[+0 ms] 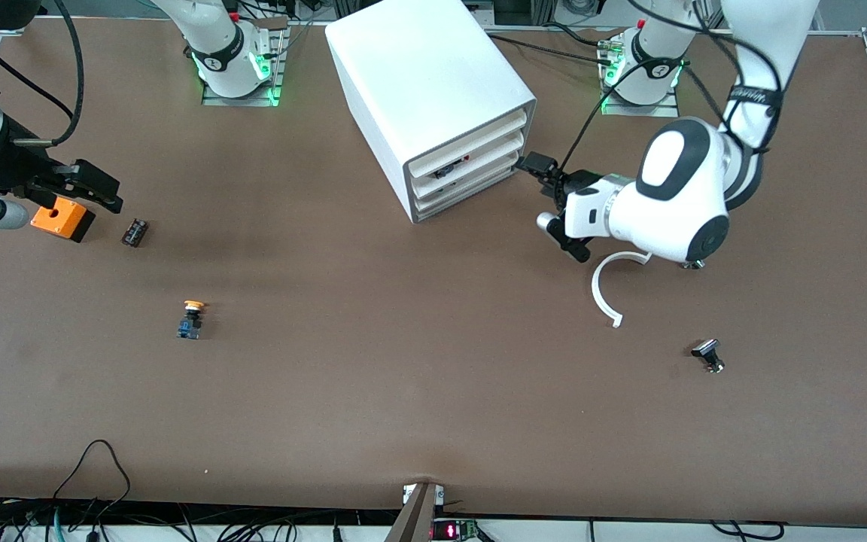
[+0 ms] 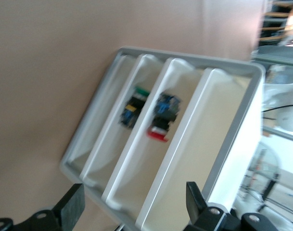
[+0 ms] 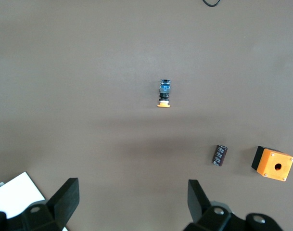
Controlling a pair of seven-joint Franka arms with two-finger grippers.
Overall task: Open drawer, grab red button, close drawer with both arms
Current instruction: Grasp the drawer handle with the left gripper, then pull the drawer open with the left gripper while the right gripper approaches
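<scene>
I've got the left tool (image 1: 546, 197) right at the front of the white cabinet (image 1: 418, 83), which stands near the worktop's edge where the arm bases are, between the two of them. Its fingers (image 2: 71, 204) are spread wide with nothing between them; from the left wrist view they straddle the stack of drawer fronts without gripping anything I can make out. The drawer (image 2: 151, 159) I'm after, the second from the top of the four, is in its slot, and I can see the button (image 2: 163, 118) lying on its side inside it, red cap and blue base showing; a second small part with a green cap (image 2: 133, 107) lies in the tray beside it. My right tool (image 1: 91, 188) hangs over the orange box (image 1: 62, 219) at the right arm's end of the worktop, waiting, fingers (image 3: 64, 199) fully apart and holding nothing. Beside the box is a small dark part (image 1: 135, 232), and nearer the front camera the yellow-capped button (image 1: 192, 319) stands alone on the worktop (image 1: 403, 376). Toward the left arm's end I see a white curved piece (image 1: 605, 290) under the left arm, and a small black part (image 1: 708, 354) closer to the front edge.
</scene>
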